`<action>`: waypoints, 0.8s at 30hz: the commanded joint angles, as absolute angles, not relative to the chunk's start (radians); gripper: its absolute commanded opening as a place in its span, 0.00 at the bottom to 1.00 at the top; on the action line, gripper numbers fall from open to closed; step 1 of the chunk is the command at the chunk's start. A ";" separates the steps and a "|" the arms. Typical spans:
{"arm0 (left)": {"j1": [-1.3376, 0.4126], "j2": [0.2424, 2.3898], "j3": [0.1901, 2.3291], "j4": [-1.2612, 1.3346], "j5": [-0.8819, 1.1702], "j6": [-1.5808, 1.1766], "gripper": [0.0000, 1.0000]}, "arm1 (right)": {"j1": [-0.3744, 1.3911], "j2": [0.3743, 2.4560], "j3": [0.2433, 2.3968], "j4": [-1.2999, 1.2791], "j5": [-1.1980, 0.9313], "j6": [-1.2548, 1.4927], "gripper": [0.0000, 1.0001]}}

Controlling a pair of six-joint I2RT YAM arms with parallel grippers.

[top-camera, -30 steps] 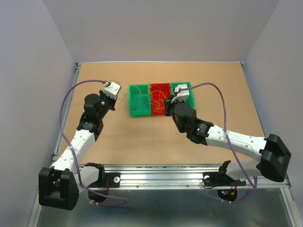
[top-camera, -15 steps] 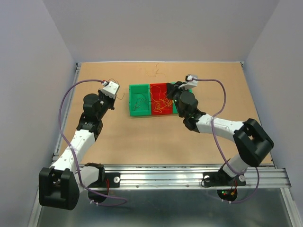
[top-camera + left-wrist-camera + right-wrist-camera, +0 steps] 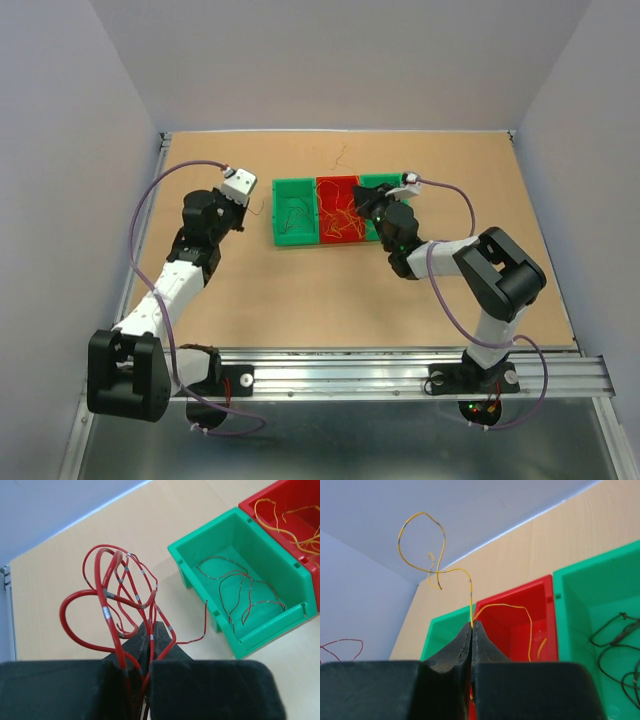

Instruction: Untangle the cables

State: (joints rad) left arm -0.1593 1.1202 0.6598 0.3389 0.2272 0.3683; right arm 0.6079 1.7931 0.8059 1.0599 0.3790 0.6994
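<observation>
Left gripper (image 3: 150, 630): jaws together, clamped on a bundle of red cables (image 3: 106, 611). It holds them above the table (image 3: 300, 300), to the left of the left green bin (image 3: 200, 530).
Right gripper (image 3: 472, 625): jaws pressed together on one yellow cable (image 3: 471, 595), above the red bin (image 3: 542, 600) in the middle.
Other cables: red strands (image 3: 235, 595) lie in the left green bin, orange-yellow ones (image 3: 285, 515) in the red bin, and dark ones (image 3: 615, 630) in the right green bin (image 3: 600, 580).
Risk, red bundle: the loops cross each other many times, so I think a straight pull tightens them into a knot. One loose end hangs just beside the green bin's wall and may catch there.
Risk, yellow cable: it is pinched at only one place, so it can slip out. A lower part curves down into the red bin and may drag neighbouring strands out.
Material: thin insulated wire with a smooth skin and small grey marks. It looks springy and keeps its curl.
Shapes: the red cables form wide round loops. The yellow one makes one open ring above the fingers.
Bins: hard plastic, rectangular, with straight walls and thick rims.
</observation>
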 commanded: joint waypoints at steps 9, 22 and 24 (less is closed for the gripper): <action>-0.201 1.151 0.700 -0.038 0.324 0.590 0.00 | 0.603 1.783 0.701 1.184 0.364 0.712 0.01; -0.393 1.146 0.745 -0.242 0.262 0.653 0.70 | 0.635 1.500 0.685 0.749 0.371 0.543 0.01; -0.393 1.121 0.762 -0.253 0.271 0.653 0.76 | 0.638 1.471 0.784 0.515 0.333 0.503 0.01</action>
